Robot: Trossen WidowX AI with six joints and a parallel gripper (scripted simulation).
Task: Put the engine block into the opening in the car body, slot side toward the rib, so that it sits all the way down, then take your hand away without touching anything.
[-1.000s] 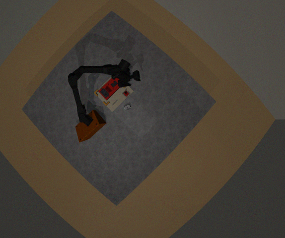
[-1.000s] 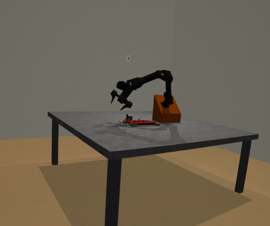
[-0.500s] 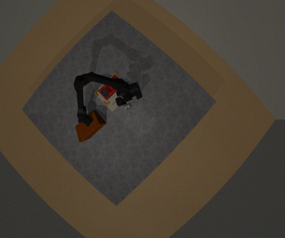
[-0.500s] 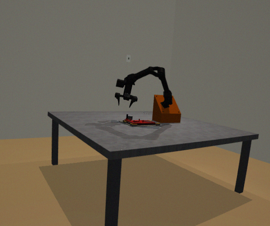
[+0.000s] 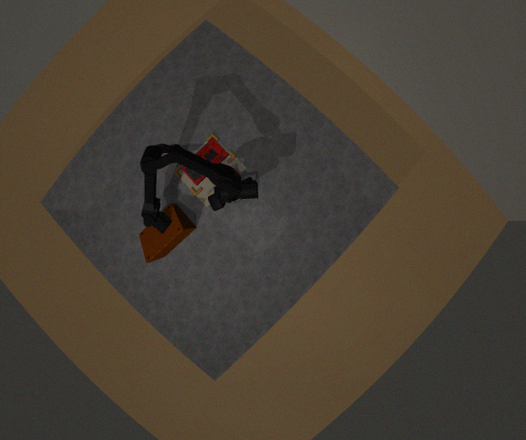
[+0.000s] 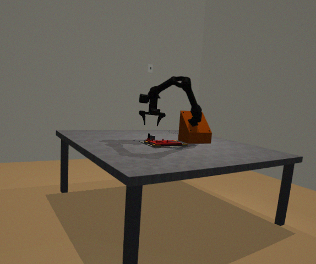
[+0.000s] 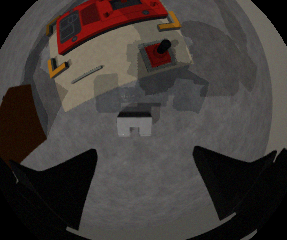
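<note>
The room is plain: grey-green walls meet in a corner, a small pale plate (image 6: pixel 150 67) sits on the left-hand wall, and the floor (image 6: pixel 24 215) is tan, with the worktop's shadow darkening it underneath. The worktop (image 6: pixel 118 161) is a mottled dark grey slab on four black legs, and a soft grey shadow of the arm lies across its middle. Going left to right in the exterior view, the pincer (image 6: pixel 152 119) comes first, hanging well above the surface with its two pointed fingers spread wide and nothing between them. Below it and slightly right lies a flat beige board (image 7: pixel 110 70) with orange corner brackets, carrying the red car body (image 6: pixel 163 142) and, beside it, a small red-and-grey square with a dark knob (image 7: pixel 162 52). Further right stands the orange wedge-shaped base (image 6: pixel 194 129) from which the black arm (image 6: pixel 180 85) arches up and back leftward. In the wrist view the engine block (image 7: pixel 135 123), a small pale grey piece with a notch in one edge, lies on the bare worktop just beside the board's edge, apart from the car body and directly under the released pincer.
</note>
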